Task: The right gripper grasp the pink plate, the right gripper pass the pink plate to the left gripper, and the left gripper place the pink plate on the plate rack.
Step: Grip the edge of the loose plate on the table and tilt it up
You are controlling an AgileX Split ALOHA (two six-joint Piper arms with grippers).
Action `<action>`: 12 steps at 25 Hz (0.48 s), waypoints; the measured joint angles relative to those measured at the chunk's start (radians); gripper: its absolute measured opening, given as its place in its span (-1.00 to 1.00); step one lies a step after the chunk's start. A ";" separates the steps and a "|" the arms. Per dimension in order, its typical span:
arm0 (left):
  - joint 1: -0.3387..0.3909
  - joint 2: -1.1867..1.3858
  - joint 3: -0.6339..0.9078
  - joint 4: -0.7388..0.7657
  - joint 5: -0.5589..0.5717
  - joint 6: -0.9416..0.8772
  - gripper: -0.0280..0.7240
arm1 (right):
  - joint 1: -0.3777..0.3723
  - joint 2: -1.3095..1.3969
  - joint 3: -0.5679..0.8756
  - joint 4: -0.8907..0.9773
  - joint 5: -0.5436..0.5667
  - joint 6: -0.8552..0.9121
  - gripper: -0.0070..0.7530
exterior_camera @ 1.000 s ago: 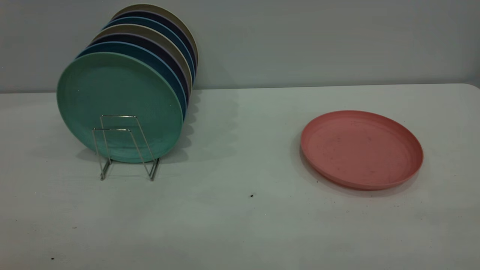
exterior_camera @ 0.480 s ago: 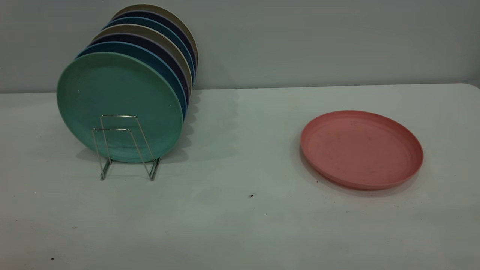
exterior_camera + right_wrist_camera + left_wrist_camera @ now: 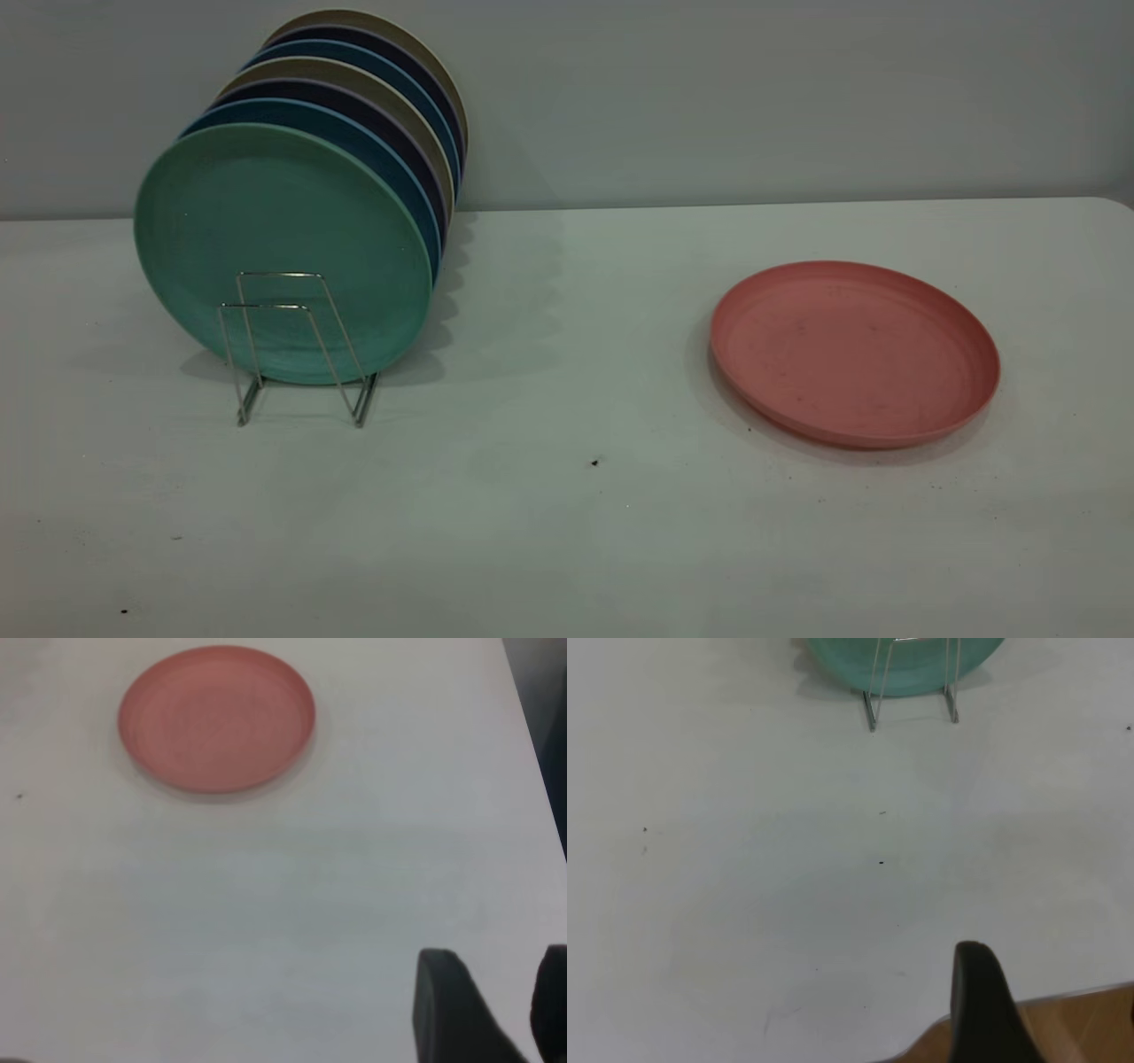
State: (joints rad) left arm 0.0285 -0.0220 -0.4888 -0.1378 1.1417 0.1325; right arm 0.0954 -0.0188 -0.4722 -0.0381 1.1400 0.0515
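Observation:
The pink plate (image 3: pixel 855 350) lies flat on the white table at the right; it also shows in the right wrist view (image 3: pixel 217 718). The plate rack (image 3: pixel 276 307) stands at the left with two empty wire loops in front; its feet show in the left wrist view (image 3: pixel 871 709). Neither gripper is in the exterior view. My right gripper (image 3: pixel 496 992) is open and empty, well short of the pink plate. My left gripper (image 3: pixel 979 1001) shows only as a black part near the table's front edge, far from the rack.
A teal-green plate (image 3: pixel 275 239) stands upright in the rack, with several blue, dark and beige plates (image 3: pixel 390 106) behind it. The table's edge (image 3: pixel 1063 999) lies by the left gripper. The table's right edge (image 3: pixel 530 726) shows in the right wrist view.

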 joint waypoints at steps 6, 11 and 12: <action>0.000 0.000 0.000 -0.005 0.000 0.000 0.22 | 0.000 0.000 0.000 0.000 0.000 0.000 -0.35; 0.000 0.000 0.000 -0.006 -0.003 0.000 0.22 | 0.000 0.000 0.000 0.001 0.000 0.000 -0.35; 0.000 0.000 0.000 -0.006 -0.005 0.000 0.22 | 0.000 0.000 0.000 0.001 0.000 0.000 -0.35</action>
State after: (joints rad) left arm 0.0285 -0.0220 -0.4888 -0.1434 1.1363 0.1325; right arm 0.0954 -0.0188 -0.4722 -0.0372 1.1400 0.0515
